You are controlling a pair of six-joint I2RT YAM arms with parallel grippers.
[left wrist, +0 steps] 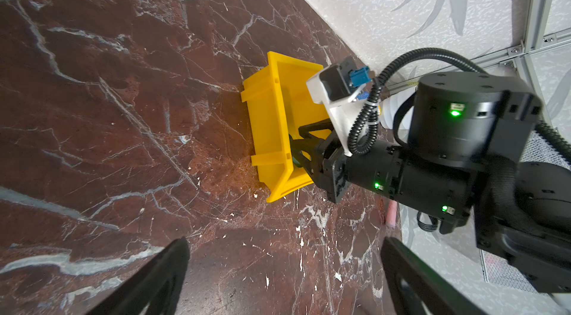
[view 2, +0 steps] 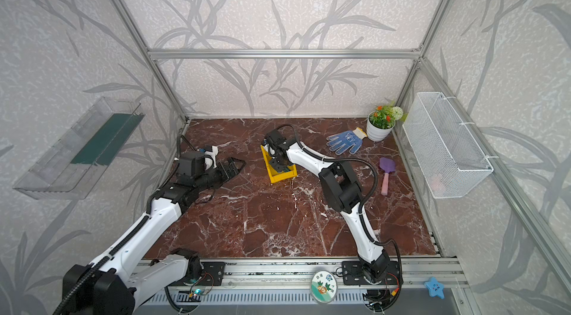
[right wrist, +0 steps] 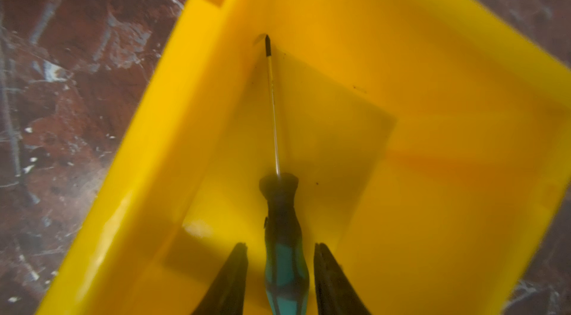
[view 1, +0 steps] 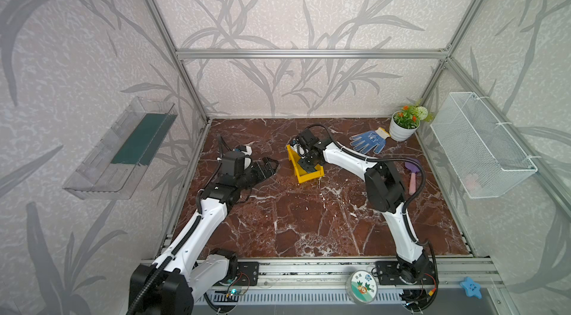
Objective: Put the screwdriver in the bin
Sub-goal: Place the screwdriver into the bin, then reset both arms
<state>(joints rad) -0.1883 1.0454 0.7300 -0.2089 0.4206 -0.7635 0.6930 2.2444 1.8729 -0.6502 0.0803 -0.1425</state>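
Your worktop's far right corner: potted plant (view 1: 404,126), blue glove (view 1: 369,141) just beside it. Trowel (view 1: 412,174) near right edge. Wire basket (view 1: 482,149), clear tray (view 1: 120,152) on side walls.

We found the right hand (right wrist: 279,248) hemmed in by the walls of the bin (right wrist: 432,81), with the screwdriver (right wrist: 282,230) between its parted fingers and slim gaps either side. Bare desk (view 1: 309,220) lay on the bin's near side. The left hand (view 1: 271,165) stood well apart.
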